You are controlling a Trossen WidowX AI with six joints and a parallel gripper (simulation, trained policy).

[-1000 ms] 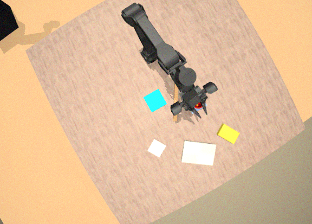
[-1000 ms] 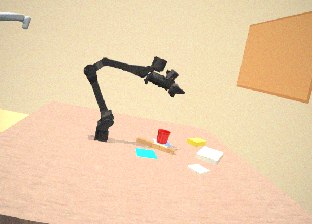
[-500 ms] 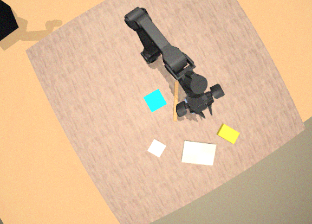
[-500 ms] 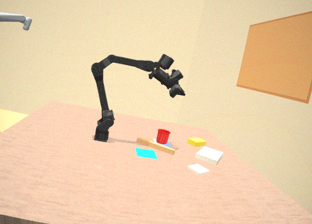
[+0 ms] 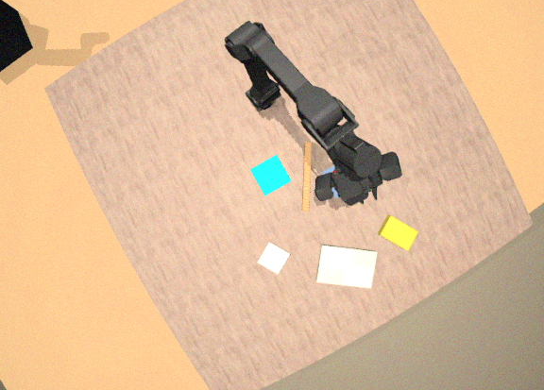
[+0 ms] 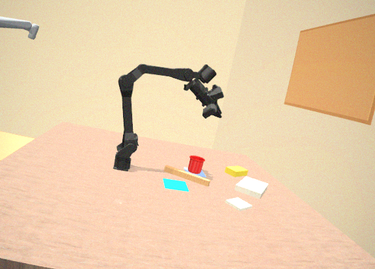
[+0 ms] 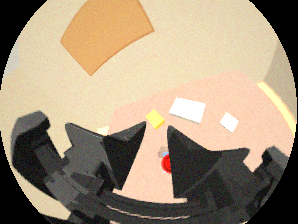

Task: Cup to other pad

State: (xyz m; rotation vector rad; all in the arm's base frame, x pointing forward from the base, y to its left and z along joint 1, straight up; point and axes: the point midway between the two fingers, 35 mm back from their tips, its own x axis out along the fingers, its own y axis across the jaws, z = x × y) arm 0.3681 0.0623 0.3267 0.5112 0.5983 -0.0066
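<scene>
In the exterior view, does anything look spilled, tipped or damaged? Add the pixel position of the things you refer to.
No, nothing stands out. The red cup (image 6: 196,165) (image 7: 166,164) stands upright on the blue pad (image 6: 203,174), and I see no marbles lying outside it.

Red cup upright on the blue pad!
I've got the red cup (image 6: 196,165) (image 7: 166,164) standing straight, ribbed sides, flared rim, on the light-blue pad (image 5: 328,172) (image 6: 202,174) (image 7: 165,154), and its inside is too hidden for me to tell about the marbles; the cyan pad (image 5: 270,175) (image 6: 176,185), a thin bright square, lies flat on the table, well apart from the cup.
</scene>
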